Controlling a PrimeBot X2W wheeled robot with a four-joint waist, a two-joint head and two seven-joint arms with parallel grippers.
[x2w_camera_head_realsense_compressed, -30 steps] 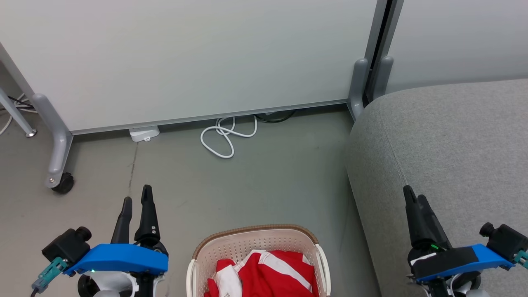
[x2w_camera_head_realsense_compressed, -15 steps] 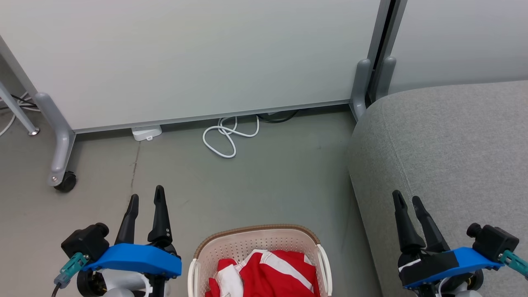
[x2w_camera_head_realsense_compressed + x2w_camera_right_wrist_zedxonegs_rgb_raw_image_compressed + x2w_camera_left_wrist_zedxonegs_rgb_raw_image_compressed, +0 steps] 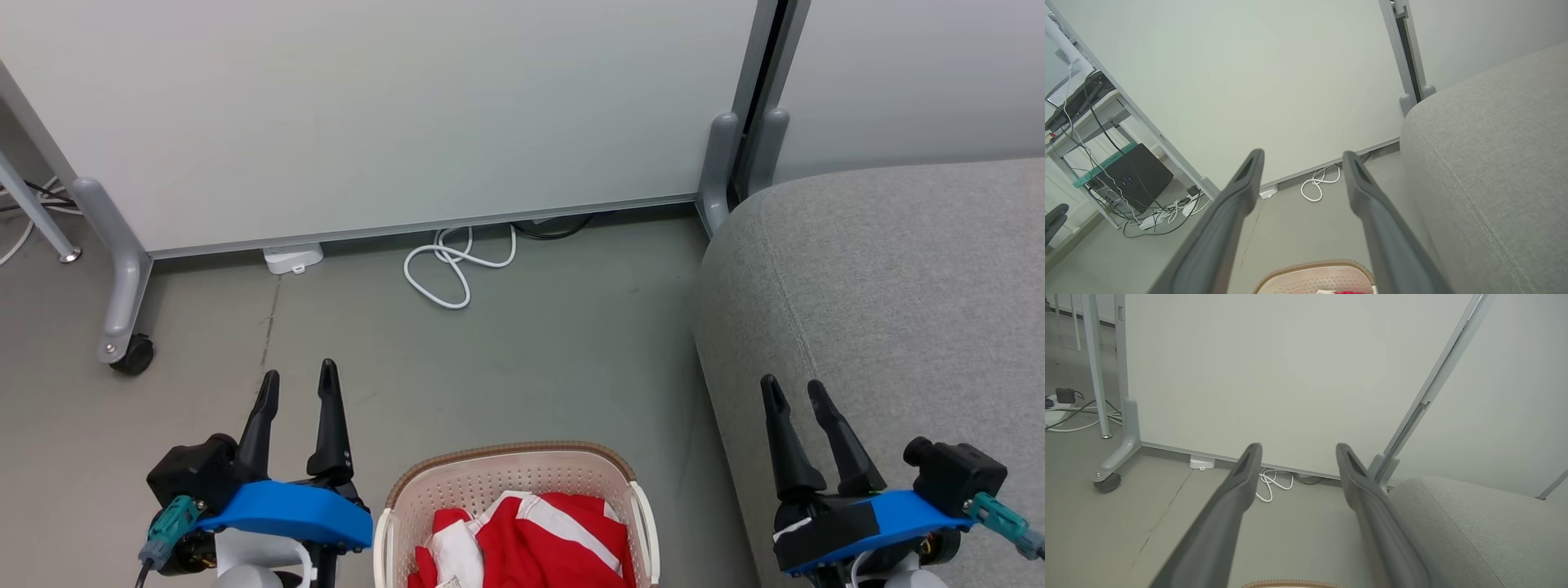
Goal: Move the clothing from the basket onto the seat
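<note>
Red clothing (image 3: 539,543) with white stripes lies bunched inside the cream perforated basket (image 3: 506,452), which stands on the floor (image 3: 555,359). A small white tag (image 3: 447,581) on the fabric is too small to read. The left tool (image 3: 299,371) and the right tool (image 3: 790,382) flank the basket, each with its fingers apart and holding nothing. The grey seat (image 3: 898,286) stands just right of the basket. Beyond, a white cable (image 3: 453,269) coils below a pale partition (image 3: 392,114).

Open floor (image 3: 555,359) runs from the basket (image 3: 510,448) to the panel (image 3: 408,122), where a cable (image 3: 454,263) coils; the seat (image 3: 898,286) bounds its right edge.
</note>
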